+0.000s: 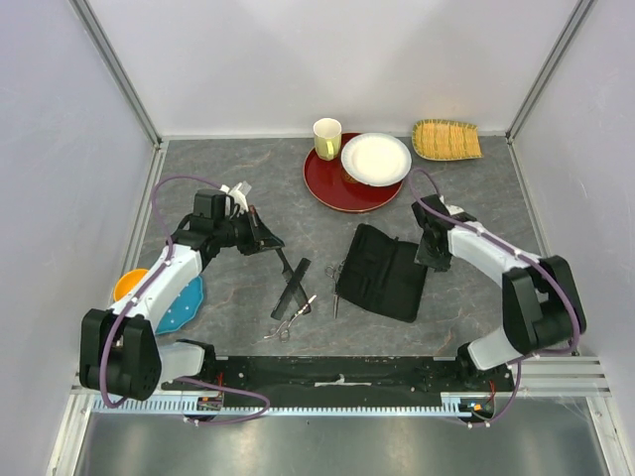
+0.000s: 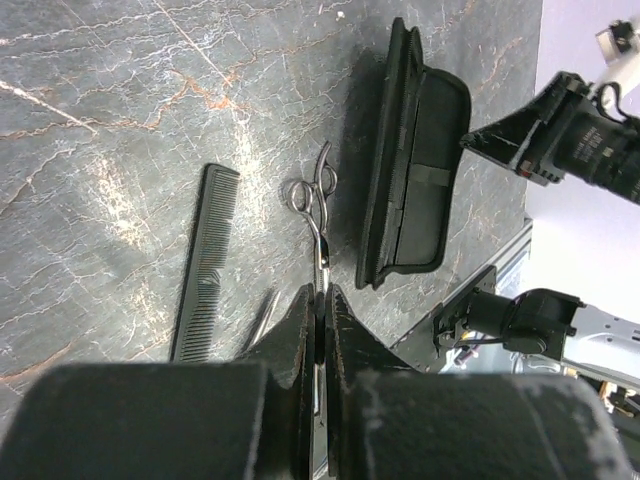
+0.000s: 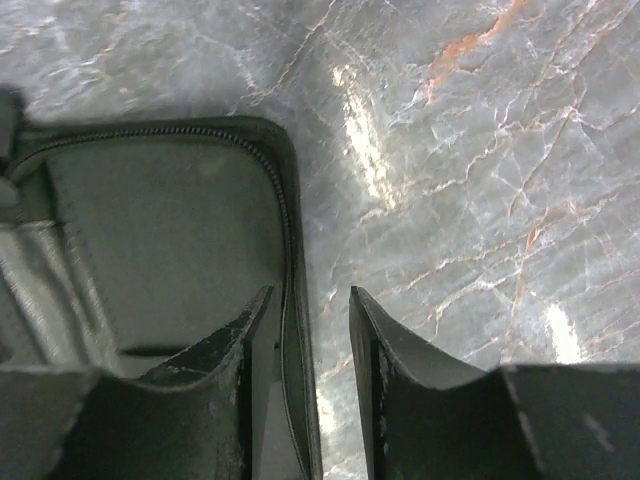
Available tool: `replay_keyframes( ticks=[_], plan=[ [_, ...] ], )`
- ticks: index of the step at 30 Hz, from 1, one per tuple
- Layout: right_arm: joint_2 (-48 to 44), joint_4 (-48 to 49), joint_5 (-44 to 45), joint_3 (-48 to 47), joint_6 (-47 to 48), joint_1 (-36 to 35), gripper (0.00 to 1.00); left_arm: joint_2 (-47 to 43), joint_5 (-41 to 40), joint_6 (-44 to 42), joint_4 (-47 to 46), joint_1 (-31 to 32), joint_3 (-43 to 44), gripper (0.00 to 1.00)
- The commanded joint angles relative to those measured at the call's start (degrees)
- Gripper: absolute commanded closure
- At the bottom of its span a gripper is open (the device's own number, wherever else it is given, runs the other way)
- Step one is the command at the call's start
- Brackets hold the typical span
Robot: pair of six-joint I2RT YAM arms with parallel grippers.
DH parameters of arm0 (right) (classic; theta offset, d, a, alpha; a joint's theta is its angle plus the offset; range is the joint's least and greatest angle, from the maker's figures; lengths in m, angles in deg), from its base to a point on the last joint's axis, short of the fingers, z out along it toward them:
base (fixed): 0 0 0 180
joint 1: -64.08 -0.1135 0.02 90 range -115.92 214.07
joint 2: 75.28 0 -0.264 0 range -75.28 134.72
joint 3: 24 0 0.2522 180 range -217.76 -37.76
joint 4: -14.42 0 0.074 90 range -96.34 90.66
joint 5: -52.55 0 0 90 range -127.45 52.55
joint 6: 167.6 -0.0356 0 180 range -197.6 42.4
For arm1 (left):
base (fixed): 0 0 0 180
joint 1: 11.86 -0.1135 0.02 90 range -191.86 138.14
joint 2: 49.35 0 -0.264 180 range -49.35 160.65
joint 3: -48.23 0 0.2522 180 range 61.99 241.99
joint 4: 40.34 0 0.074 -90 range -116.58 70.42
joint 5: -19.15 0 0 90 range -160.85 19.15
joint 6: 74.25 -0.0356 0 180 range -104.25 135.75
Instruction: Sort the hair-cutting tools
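My left gripper [image 1: 266, 241] [image 2: 321, 290] is shut on a thin long flat black comb [image 1: 284, 266], seen edge-on, held well above the table left of centre. The thicker black comb-like tool [image 1: 296, 290] [image 2: 205, 265] lies below it. One pair of silver scissors [image 1: 290, 322] [image 2: 262, 318] lies near the front. The other pair [image 1: 335, 281] [image 2: 318, 215] lies beside the open black case [image 1: 382, 273] [image 2: 410, 180] [image 3: 160, 230]. My right gripper [image 1: 433, 260] [image 3: 310, 292] is open, its jaws straddling the case's zipped right edge.
A red plate [image 1: 327, 188] with a white plate [image 1: 375, 159] and a yellow cup [image 1: 326, 139] stands at the back. A woven basket [image 1: 446, 140] is at the back right. A blue plate [image 1: 184, 302] and an orange bowl [image 1: 129, 285] sit at the left edge.
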Motion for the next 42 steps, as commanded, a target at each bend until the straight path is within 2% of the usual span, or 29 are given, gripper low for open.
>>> replay_keyframes(
  ticks=[1, 3, 7, 10, 12, 13, 15, 16, 17, 20, 23, 26, 32, 42],
  plan=[
    [-8.7, -0.4, -1.9, -1.3, -3.2, -1.9, 0.53, -0.1, -1.6, -3.0, -1.1, -0.3, 2.4, 0.98],
    [-9.6, -1.3, -1.1, -4.3, -2.8, -4.1, 0.44, -0.2, -3.7, -3.2, -0.3, -0.4, 2.8, 0.98],
    [-7.1, -2.0, -1.5, -13.3, 0.9, -9.0, 0.34, -0.7, -6.5, -3.7, 1.3, -0.4, 3.6, 0.98],
    [-4.0, 1.4, -12.7, -17.5, 12.3, -14.3, 0.34, -1.7, -8.7, -4.4, 3.3, -0.4, 4.2, 0.98],
    [-3.0, 1.8, -20.4, -19.0, 16.3, -17.1, 0.35, -2.5, -11.8, -5.5, 5.9, -0.6, 5.3, 0.98],
    [-2.6, 1.9, -21.5, -19.5, 18.1, -18.0, 0.36, -2.7, -12.9, -5.8, 6.7, -0.8, 5.7, 0.98],
    [-2.5, 2.4, -24.5, -18.2, 20.7, -20.8, 0.42, -3.4, -15.3, -6.5, 8.8, -1.1, 6.9, 0.98],
    [-2.4, 2.5, -25.0, -17.5, 21.5, -22.7, 0.49, -3.7, -15.9, -6.6, 9.2, -1.2, 7.1, 0.98],
    [-2.3, 2.7, -25.4, -16.6, 22.2, -23.8, 0.61, -4.3, -16.9, -6.7, 9.9, -1.2, 7.4, 0.98],
    [-2.2, 4.2, -25.6, -11.7, 23.6, -28.5, 0.84, -5.2, -17.9, -6.4, 10.3, -1.4, 7.6, 0.98],
    [-1.4, 6.2, -25.2, -7.4, 23.1, -32.9, 0.95, -5.7, -18.2, -6.1, 10.7, -1.6, 7.9, 0.98],
    [0.9, 8.2, -24.7, -4.6, 21.9, -36.5, 1.0, -6.1, -18.2, -5.6, 11.4, -1.6, 8.2, 0.98],
    [5.2, 12.8, -22.7, -5.7, 19.2, -38.9, 1.0, -6.8, -18.2, -5.7, 12.6, -1.6, 8.5, 0.98],
    [14.1, 11.2, -5.4, -12.9, 17.2, -36.4, 1.0, -7.4, -18.9, -6.1, 14.6, -1.6, 9.7, 0.98]
  ],
)
